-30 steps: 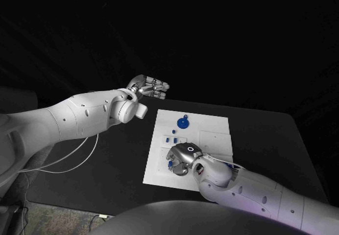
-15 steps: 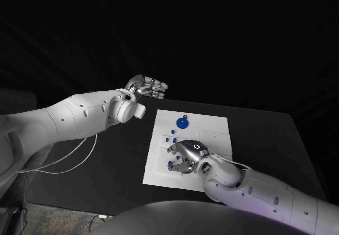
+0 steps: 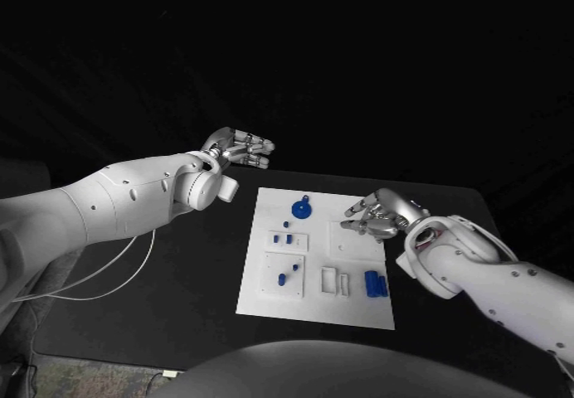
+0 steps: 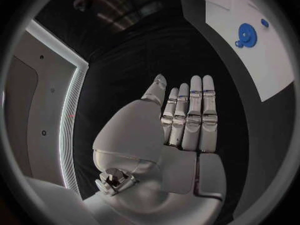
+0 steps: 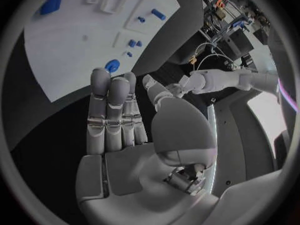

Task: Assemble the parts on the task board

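The white task board [image 3: 278, 303] lies in the middle of the black table. A blue gear [image 3: 304, 209] sits at its far end, two small blue pegs [image 3: 284, 239] stand below the gear, another small blue part [image 3: 284, 278] lies in a recess, and a blue block [image 3: 376, 284] is near the right edge. My right hand [image 3: 381, 215] hovers over the board's far right part, fingers extended and holding nothing. My left hand [image 3: 240, 148] is raised beyond the board's far left corner, also holding nothing. The right wrist view shows the board [image 5: 75, 50], the gear [image 5: 112, 65] and the block [image 5: 53, 2].
White raised fixtures [image 3: 336, 280] stand on the board beside the blue block. A white cable [image 3: 114, 274] hangs under my left arm at the table's left side. The left wrist view shows the board's far end [image 4: 234, 7] with the gear [image 4: 250, 33].
My right hand has lifted from the board's near left part and moved to its far right side, uncovering the blue parts and block. The left hand has barely moved.
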Controlling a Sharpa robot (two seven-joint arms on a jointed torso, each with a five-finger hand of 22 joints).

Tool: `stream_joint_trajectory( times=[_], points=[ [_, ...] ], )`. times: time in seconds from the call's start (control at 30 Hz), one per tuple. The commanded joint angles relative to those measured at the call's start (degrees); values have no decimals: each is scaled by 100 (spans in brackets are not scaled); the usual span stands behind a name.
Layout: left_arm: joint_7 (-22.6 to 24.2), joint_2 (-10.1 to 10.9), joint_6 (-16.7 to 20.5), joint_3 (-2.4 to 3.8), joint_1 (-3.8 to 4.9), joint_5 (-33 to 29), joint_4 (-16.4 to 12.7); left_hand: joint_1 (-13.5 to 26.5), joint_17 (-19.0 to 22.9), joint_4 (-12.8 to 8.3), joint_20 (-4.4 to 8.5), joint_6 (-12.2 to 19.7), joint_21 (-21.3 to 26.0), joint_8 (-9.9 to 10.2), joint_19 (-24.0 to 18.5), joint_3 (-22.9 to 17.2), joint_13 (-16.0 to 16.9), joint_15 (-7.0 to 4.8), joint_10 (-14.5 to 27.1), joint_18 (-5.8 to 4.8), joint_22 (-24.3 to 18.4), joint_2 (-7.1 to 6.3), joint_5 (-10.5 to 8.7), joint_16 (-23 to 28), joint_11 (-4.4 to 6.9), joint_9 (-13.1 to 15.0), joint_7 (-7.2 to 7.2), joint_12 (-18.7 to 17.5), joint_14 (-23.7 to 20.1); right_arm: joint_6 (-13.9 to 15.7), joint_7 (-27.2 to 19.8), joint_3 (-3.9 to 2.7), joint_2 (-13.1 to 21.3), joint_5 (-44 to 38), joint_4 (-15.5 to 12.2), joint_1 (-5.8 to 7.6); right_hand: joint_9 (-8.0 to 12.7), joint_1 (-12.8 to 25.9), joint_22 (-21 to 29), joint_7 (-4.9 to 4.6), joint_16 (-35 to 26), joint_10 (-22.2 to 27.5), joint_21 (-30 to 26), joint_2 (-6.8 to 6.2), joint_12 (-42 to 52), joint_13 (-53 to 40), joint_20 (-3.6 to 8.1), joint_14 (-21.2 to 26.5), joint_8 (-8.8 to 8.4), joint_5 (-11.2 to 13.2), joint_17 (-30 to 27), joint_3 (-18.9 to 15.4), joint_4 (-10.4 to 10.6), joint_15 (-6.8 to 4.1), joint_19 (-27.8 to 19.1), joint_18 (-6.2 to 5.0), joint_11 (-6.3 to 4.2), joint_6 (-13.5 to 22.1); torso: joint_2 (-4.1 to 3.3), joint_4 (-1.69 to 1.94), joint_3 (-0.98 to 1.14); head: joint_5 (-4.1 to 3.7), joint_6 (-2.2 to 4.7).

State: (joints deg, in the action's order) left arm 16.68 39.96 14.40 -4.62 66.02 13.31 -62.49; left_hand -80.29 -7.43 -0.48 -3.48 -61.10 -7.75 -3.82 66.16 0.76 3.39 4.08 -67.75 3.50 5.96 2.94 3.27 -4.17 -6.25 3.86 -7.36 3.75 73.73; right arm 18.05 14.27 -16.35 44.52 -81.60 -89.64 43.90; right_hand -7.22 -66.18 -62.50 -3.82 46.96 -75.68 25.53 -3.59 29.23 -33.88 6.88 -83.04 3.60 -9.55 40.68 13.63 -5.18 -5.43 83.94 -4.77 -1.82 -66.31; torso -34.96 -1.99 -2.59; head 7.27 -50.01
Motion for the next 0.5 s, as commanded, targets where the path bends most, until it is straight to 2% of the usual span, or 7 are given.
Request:
stream_joint_trajectory(
  times=[0.03, 0.1, 0.13, 0.17, 0.23, 0.37, 0.5],
  points=[
    [147, -6, -111, 3, 4, 19, -14, -35, -39, -10, 29, -32, -36, 12, 9, 19, -5, -5, 11, 9, 16, -6, 13, 36, 48, 2, 26, -38, 43, -1105, 299, -91, 214, 1129, -57, -3, -136, 103, -101, 66, 151, 108, 171, 16, 646, -756, 8, 7, 28, -16, 186, -8, -39, -26, 243, 69, -39, -81, 36, -43, 7, -56, 1],
    [155, -7, -123, 3, 2, 19, -14, -35, -39, -10, 29, -32, -36, 12, 9, 19, -5, -5, 11, 9, 16, -6, 13, 36, 48, 2, 26, -38, 43, -1352, 540, -142, 328, 1187, -55, 1, -480, 192, -247, 111, 481, 396, 360, 75, 1217, -1630, 16, 118, 29, 26, 672, 47, 37, -32, 240, 81, -37, -95, 44, -51, 3, -85, 1],
    [158, -8, -128, 3, 0, 19, -15, -35, -39, -10, 29, -32, -36, 12, 9, 19, -5, -5, 11, 9, 16, -6, 13, 36, 48, 2, 26, -38, 43, -1468, 684, -162, 374, 1206, -47, 2, -634, 261, -368, 87, 689, 282, 552, 36, 1586, -2065, 23, 112, 5, 16, 979, 38, 68, -34, 251, 70, -42, -61, 47, -57, 6, -88, 1],
    [160, -10, -134, 3, -1, 19, -15, -33, -54, -9, 32, -33, -47, 12, 6, 19, -5, -8, 7, 7, 24, -4, 13, 33, 49, 2, 26, -38, 45, -1580, 832, -177, 409, 1220, -36, 3, -749, 186, -446, 147, 811, 161, 683, 42, 1917, -2393, 18, 89, 26, 39, 1149, 72, 20, -41, 259, 84, -60, -129, 48, -61, 6, -93, 1],
    [166, -12, -146, 2, -3, 19, -17, -31, -101, -9, 61, -42, -106, 12, 64, 21, -5, -40, -7, 16, 57, 1, 12, 2, 60, 2, 32, -38, 128, -1781, 1116, -197, 453, 1240, -11, 2, -1137, 243, -653, 143, 976, 141, 920, 28, 2324, -3052, 20, 96, 21, 54, 1516, 128, 106, -18, 236, 97, -75, -77, 50, -70, 8, -101, 1],
    [177, -22, -167, 2, -5, 19, -19, -23, -146, -6, 88, -66, -166, 12, 86, 27, -5, -62, -20, 8, 97, 0, 13, 5, 78, 2, 44, -38, 179, -2065, 1593, -211, 484, 1241, 53, -22, -1355, 525, -803, 157, 1103, -32, 1109, 44, 2491, -3345, 16, 46, 10, 147, 1775, 155, 286, -30, 249, 92, -64, -47, 49, -54, 3, -158, 1],
    [184, -23, -183, 2, -7, 19, -27, -16, -191, -5, 116, -70, -227, 13, 125, 35, -5, -90, -24, 7, 135, -5, 12, -33, 83, 1, 45, -39, 257, -2334, 1983, -191, 470, 1173, 126, -62, -1548, 749, -936, 158, 1152, -92, 1239, -69, 2472, -3504, 8, 17, 9, 370, 1947, 336, 418, -22, 255, 99, -62, -35, 47, -44, -8, -198, 1]
  ],
)
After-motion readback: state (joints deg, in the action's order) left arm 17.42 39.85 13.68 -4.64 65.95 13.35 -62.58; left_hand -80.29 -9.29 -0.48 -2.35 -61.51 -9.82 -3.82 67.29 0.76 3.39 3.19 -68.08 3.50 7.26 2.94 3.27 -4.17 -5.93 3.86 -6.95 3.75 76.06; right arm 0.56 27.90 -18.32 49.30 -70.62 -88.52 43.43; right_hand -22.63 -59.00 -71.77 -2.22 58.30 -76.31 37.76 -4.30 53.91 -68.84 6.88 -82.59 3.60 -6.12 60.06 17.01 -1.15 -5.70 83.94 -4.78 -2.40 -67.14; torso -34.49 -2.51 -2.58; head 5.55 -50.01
